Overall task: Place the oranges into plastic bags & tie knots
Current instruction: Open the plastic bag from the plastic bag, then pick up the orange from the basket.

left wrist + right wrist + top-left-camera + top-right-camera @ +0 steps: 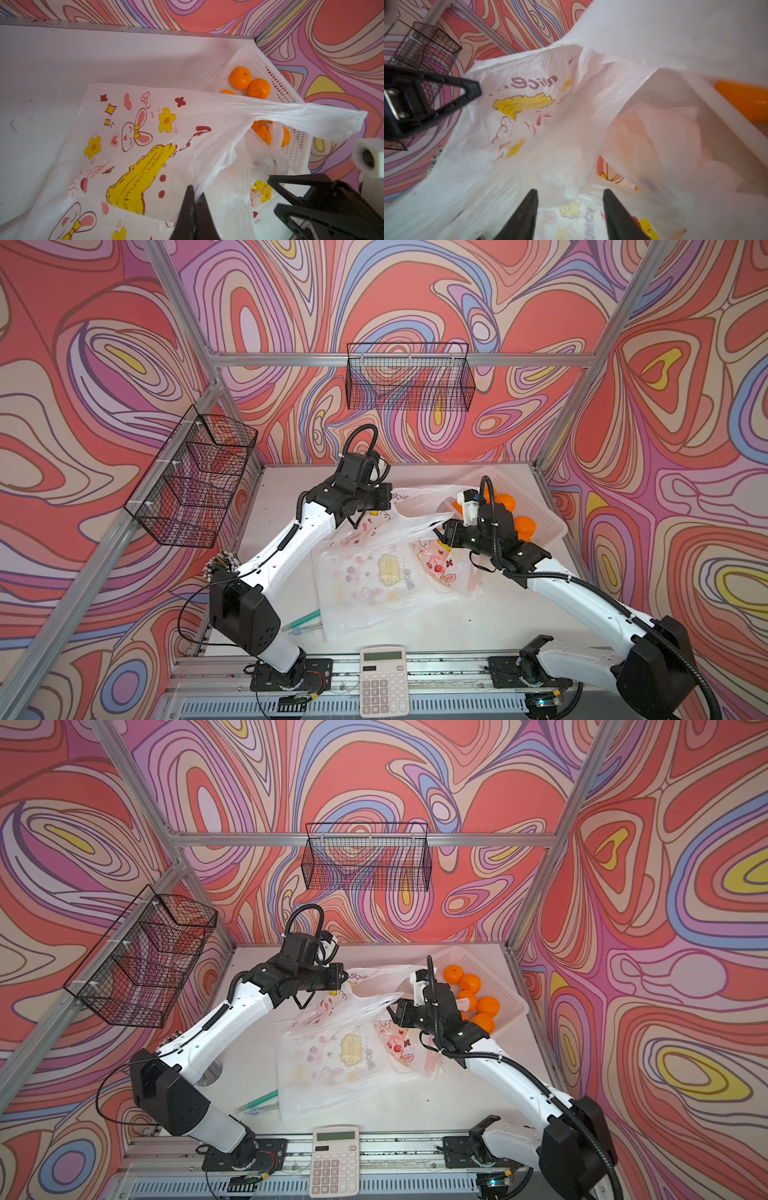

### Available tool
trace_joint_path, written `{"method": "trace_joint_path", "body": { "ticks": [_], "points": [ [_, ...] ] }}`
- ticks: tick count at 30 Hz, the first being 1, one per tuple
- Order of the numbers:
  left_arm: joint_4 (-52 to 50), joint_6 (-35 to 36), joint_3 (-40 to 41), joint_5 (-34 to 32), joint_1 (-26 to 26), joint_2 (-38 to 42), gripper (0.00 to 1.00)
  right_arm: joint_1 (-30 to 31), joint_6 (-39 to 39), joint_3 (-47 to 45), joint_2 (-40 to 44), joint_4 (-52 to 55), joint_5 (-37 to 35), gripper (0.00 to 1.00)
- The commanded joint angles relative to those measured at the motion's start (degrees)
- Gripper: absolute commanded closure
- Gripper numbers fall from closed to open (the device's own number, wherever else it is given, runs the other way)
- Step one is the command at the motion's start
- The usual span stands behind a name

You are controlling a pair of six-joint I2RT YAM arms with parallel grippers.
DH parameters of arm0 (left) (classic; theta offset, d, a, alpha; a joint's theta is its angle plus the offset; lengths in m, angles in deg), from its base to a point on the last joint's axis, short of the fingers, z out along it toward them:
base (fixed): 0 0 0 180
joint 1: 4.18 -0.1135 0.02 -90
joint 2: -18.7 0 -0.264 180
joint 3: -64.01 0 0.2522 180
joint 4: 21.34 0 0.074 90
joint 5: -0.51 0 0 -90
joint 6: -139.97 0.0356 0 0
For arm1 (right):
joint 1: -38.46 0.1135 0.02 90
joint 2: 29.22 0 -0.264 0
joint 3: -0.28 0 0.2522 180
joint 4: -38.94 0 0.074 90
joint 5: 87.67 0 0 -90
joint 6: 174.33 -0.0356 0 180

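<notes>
Printed plastic bags [374, 572] [332, 1052] lie overlapped mid-table. My left gripper [196, 195] [388, 497] is shut on the rim of the top bag [145, 128] and holds it up, and a handle loop [311, 118] stretches toward the right arm. My right gripper [570, 192] [395, 1006] is open, with loose bag film [529, 116] hanging just ahead of its fingers. Several oranges [469, 982] [240, 78] [505, 502] sit in a white perforated basket [509, 1006] behind the right wrist. No knots are in view.
A calculator [383, 680] lies at the front edge, with green pens [301, 621] to its left. Black wire baskets hang on the back wall [409, 377] and the left wall [195, 477]. The white basket [548, 522] fills the back right corner.
</notes>
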Motion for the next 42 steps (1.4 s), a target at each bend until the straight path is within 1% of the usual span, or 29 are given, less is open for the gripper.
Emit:
{"method": "trace_joint_path", "body": {
  "ticks": [1,3,6,9,11,14,17,21,23,27,32,38,42],
  "points": [
    [1.2,-5.9,0.4,0.9,-1.1,0.4,1.0,0.3,3.3,4.2,3.2,7.0,-1.6,0.31],
    [1.3,-7.7,0.7,0.9,-1.9,0.8,1.0,0.2,5.1,5.9,5.5,11.2,-4.1,0.21],
    [1.2,-9.7,1.0,0.1,-2.8,1.4,1.0,-0.3,8.1,8.7,8.5,17.0,-8.2,0.11],
    [0.7,-11.8,1.2,-1.6,-3.4,1.9,1.0,-3.0,10.6,11.4,10.8,22.4,-12.5,0.03],
    [0.6,-13.3,1.5,-2.5,-3.8,2.3,1.0,-7.0,12.2,12.6,11.7,24.7,-13.2,0.02],
    [1.5,-15.7,2.8,-2.3,-4.8,3.3,1.0,-16.3,14.2,13.5,11.0,26.0,-9.0,0.02],
    [3.5,-17.7,4.8,-0.6,-6.1,4.6,1.0,-25.2,15.7,13.3,8.0,24.7,-4.1,0.02],
    [4.7,-18.1,5.7,0.9,-6.6,5.6,1.0,-35.0,15.8,11.6,0.1,18.9,0.9,0.02],
    [5.1,-18.0,6.0,1.8,-6.6,5.9,1.0,-37.5,15.3,11.7,-5.4,15.9,0.8,0.02],
    [5.7,-17.8,6.2,3.3,-6.6,6.0,1.0,-38.0,14.1,15.5,-16.9,11.8,-3.0,0.02],
    [7.2,-18.4,7.1,4.9,-6.6,6.3,1.0,-38.0,7.6,18.9,-28.5,4.6,-3.9,0.02],
    [7.8,-18.6,7.5,6.2,-6.6,6.5,1.0,-38.0,1.8,20.9,-38.5,-1.0,-8.1,0.02],
    [7.7,-18.5,7.7,6.4,-6.6,6.8,1.0,-38.0,0.8,24.2,-44.2,-2.1,-6.9,0.05]
  ]
}}
